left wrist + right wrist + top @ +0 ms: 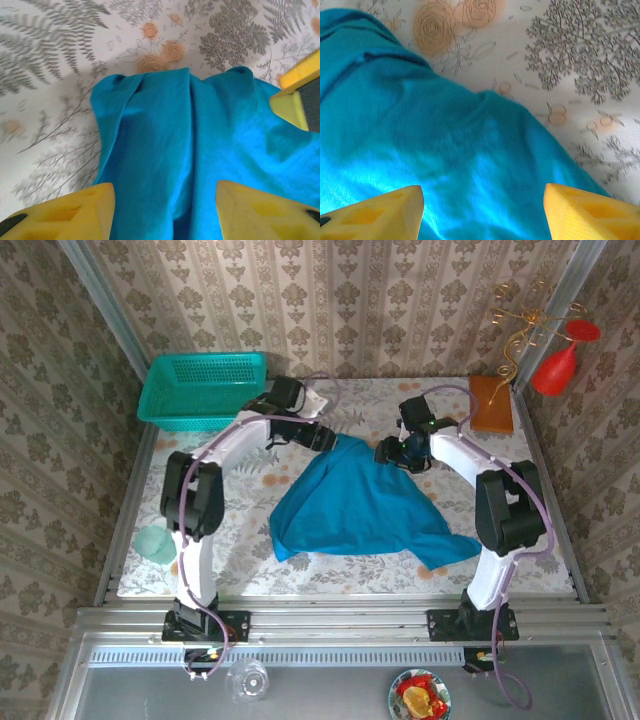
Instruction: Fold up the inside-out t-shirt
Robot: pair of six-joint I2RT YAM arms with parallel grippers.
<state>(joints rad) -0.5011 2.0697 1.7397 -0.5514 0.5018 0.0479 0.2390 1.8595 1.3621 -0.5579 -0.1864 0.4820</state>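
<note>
Both pincers stand released, from what I can see. The left pincer [318,437] has its 2 yellow fingers [65,215] spread wide, with cloth running loose between them. The right pincer [392,453] looks the same, jaws apart above the cloth and clamping nothing.

The t-shirt [350,505] lies with its narrow, bunched far end right between the 2 pincers, under the fingertips of each. From there it fans out toward the arm bases in a rough triangle, widest on the near side, with 1 corner trailing out on the right pincer's side. It rests flat on the flowered table [240,540], with soft ridges running lengthwise below the left pincer.

As for progress, I'd say little real folding shows. No straight edge, no sleeve tucked in and no tidy rectangle is visible, only a gathered heap pulled to a point. Whether it is inside out I cannot tell from here. Spreading it flat and making each fold appear to be left to do.

Beyond the left pincer, off to its left and well apart from the shirt, sits a green basket [200,388].
</note>
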